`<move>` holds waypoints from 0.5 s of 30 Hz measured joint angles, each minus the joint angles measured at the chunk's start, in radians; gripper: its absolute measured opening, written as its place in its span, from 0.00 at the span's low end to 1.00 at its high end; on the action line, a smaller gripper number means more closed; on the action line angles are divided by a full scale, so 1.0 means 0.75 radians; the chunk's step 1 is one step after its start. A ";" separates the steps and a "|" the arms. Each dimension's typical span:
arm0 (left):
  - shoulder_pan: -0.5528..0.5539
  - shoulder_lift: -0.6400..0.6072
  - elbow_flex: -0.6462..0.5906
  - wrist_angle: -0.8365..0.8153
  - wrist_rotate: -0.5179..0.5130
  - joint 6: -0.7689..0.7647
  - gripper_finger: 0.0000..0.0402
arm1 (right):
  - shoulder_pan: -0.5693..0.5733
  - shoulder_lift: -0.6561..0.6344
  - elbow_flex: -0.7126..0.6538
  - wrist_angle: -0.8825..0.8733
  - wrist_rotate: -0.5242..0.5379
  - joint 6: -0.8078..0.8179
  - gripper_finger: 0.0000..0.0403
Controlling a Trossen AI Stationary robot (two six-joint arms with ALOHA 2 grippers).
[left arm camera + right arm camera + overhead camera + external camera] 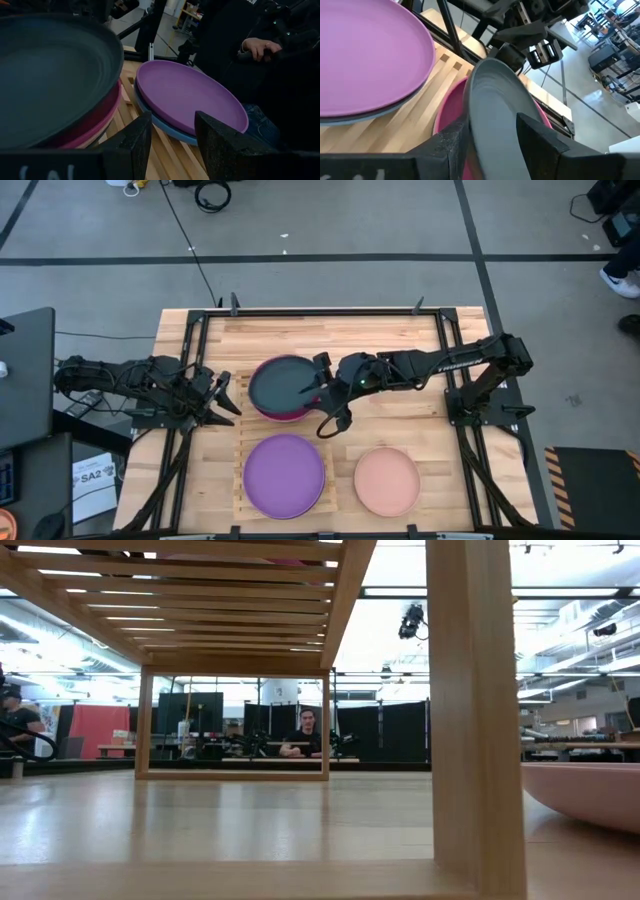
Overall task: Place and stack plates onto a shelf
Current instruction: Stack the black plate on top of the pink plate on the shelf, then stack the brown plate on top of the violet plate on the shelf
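Fingers (540,137) pinch one dark grey plate (283,384).

person seated far back (305,737) | black cable on floor (211,194) | person's hand (258,48)

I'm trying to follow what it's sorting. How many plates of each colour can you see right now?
Dark grey plate: 1
Magenta plate: 1
Purple plate: 1
Blue plate: 1
Salmon pink plate: 1
Total: 5 plates
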 joint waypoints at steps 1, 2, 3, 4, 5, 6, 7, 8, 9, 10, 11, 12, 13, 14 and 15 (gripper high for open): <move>0.000 0.000 0.000 0.000 0.000 0.000 0.39 | 0.002 0.000 0.000 0.000 0.001 0.000 0.43; 0.000 0.000 0.000 0.000 0.000 0.000 0.39 | 0.004 0.000 0.000 0.000 0.001 0.000 0.43; 0.000 0.000 0.000 0.000 0.000 0.000 0.39 | 0.004 0.000 0.000 -0.001 0.002 0.000 0.43; 0.001 0.000 0.000 0.000 0.000 0.000 0.39 | 0.004 0.000 0.000 -0.003 0.002 0.000 0.43; 0.001 0.000 0.000 0.000 0.000 0.000 0.39 | 0.005 0.000 0.000 -0.004 0.002 0.000 0.43; 0.000 0.000 0.000 0.000 0.000 0.000 0.39 | 0.005 0.000 0.000 -0.005 0.002 0.000 0.43; 0.000 0.000 0.000 0.000 0.000 0.000 0.39 | 0.005 0.000 0.000 -0.006 0.003 0.000 0.43; 0.001 0.000 0.000 0.000 0.000 0.000 0.39 | 0.007 0.000 0.000 -0.006 0.003 0.000 0.43; 0.001 0.000 0.000 -0.001 0.000 0.000 0.39 | 0.011 -0.001 0.000 -0.007 0.003 0.000 0.43; 0.000 0.000 0.000 -0.001 0.000 0.000 0.39 | 0.016 -0.003 0.000 -0.007 0.006 0.000 0.43; 0.000 0.000 0.000 0.000 0.000 0.000 0.39 | 0.026 -0.005 0.000 -0.008 0.015 0.000 0.43; 0.001 0.001 0.000 0.000 0.000 0.000 0.39 | 0.038 -0.008 0.000 -0.008 0.026 0.000 0.43; 0.000 0.001 0.000 0.000 0.000 0.000 0.39 | 0.053 -0.014 0.000 -0.013 0.033 0.000 0.43; 0.001 0.001 0.000 -0.001 0.000 0.000 0.39 | 0.070 -0.018 0.000 -0.016 0.037 0.000 0.43; 0.000 0.002 0.000 0.000 0.000 0.000 0.39 | 0.087 -0.023 0.000 -0.013 0.037 0.001 0.43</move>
